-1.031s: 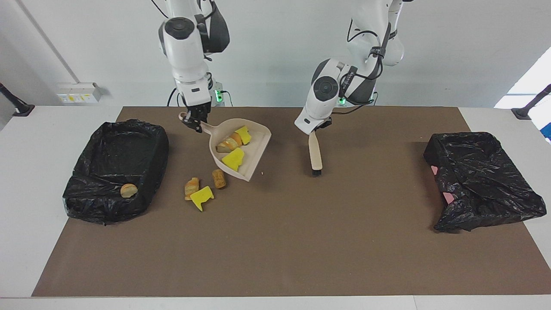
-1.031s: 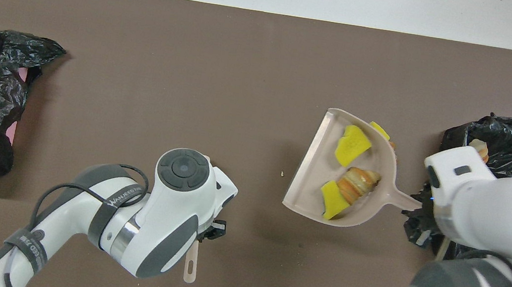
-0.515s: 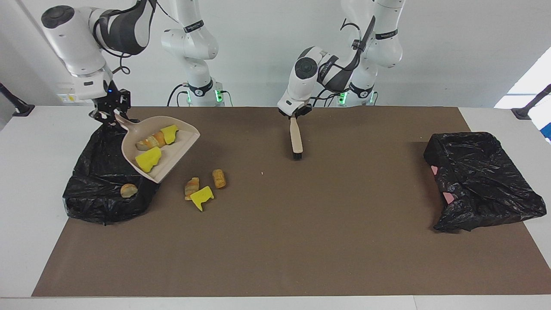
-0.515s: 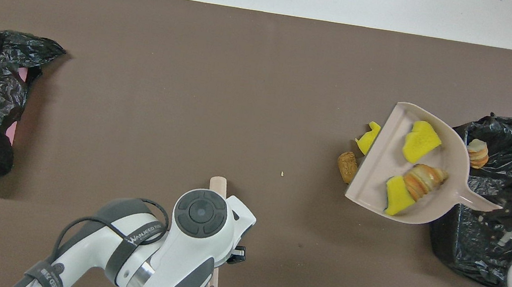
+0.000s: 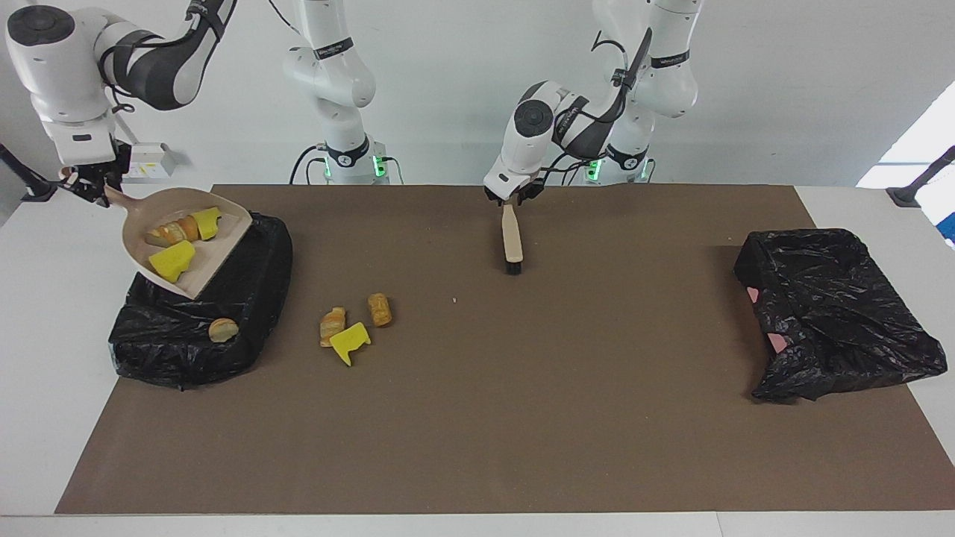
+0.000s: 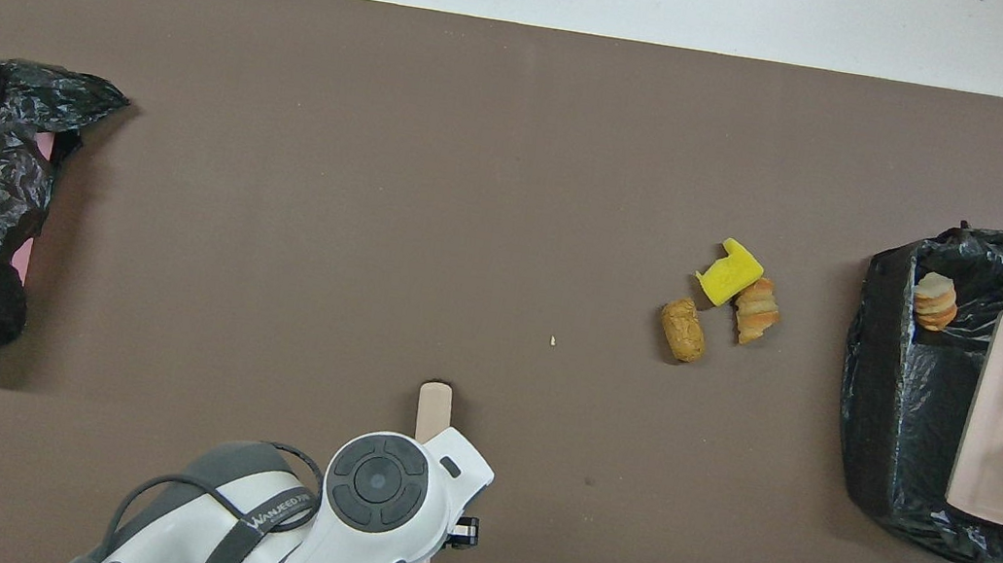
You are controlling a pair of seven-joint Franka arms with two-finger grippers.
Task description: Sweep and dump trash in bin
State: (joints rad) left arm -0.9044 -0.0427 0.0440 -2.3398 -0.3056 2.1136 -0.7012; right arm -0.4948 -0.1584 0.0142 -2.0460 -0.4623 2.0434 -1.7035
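Note:
My right gripper is shut on the handle of the beige dustpan, which hangs tilted over the bin lined with a black bag. The pan carries trash: two yellow sponge chunks and a striped roll. More trash lies on the mat beside the bin: a yellow chunk and two rolls. One roll is in the bin. The brush slants from my left gripper down to the mat, bristles lowest.
A second crumpled black bag with a bit of pink showing lies at the left arm's end of the table. A tiny crumb sits on the brown mat near the middle.
The right arm has swung the loaded dustpan from beside the loose trash to over the bin. The left arm has drawn the brush back toward the robots.

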